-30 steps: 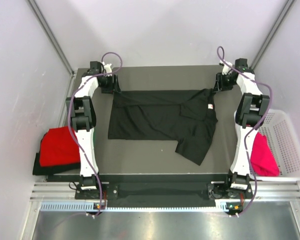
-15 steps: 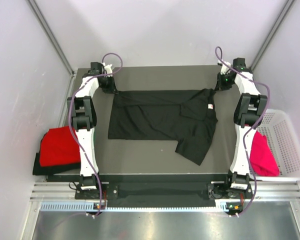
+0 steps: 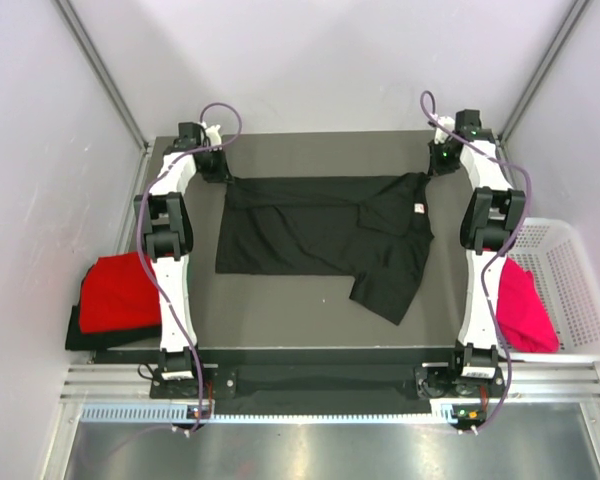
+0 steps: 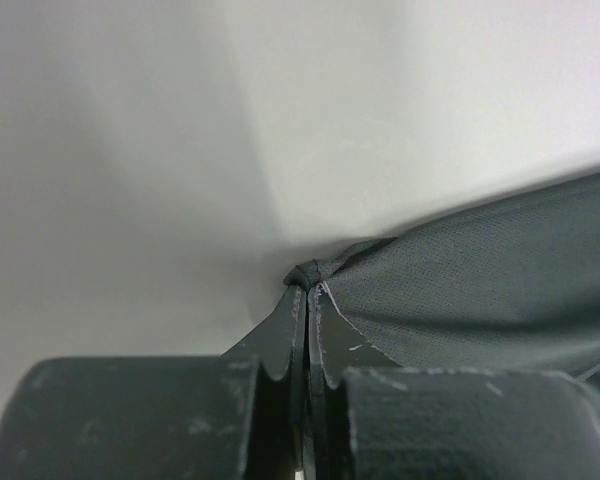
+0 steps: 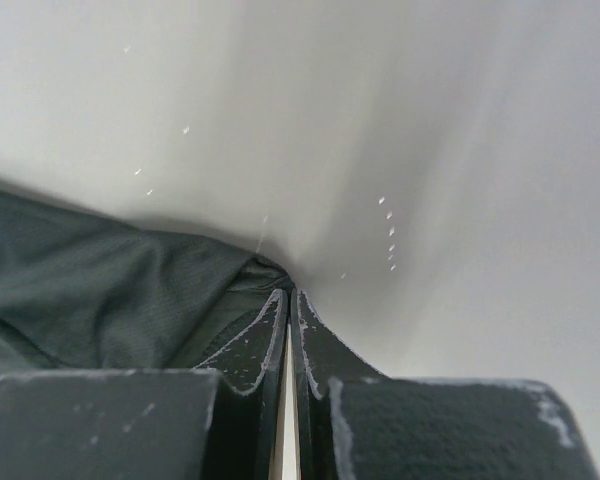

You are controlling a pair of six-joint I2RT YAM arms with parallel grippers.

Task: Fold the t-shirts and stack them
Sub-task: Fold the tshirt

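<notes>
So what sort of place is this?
Probably a robotics lab test cell: plain pale walls box in a dark grey table, two white-and-black robot arms are bolted at its near edge, and a black cloth t-shirt lies on it.

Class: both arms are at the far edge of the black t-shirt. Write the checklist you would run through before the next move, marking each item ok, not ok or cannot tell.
1. Left gripper shut on a far corner of the black t-shirt: ok.
2. Right gripper shut on the other far corner: ok.
3. Shirt lies flat and square: not ok; folds cross it, and one part juts at an angle toward the near edge.
4. Red t-shirt lies apart, at the left edge: ok.
5. Magenta-pink t-shirt is apart, in the white basket: ok.
6. Each pinch holds enough cloth: cannot tell.
</notes>
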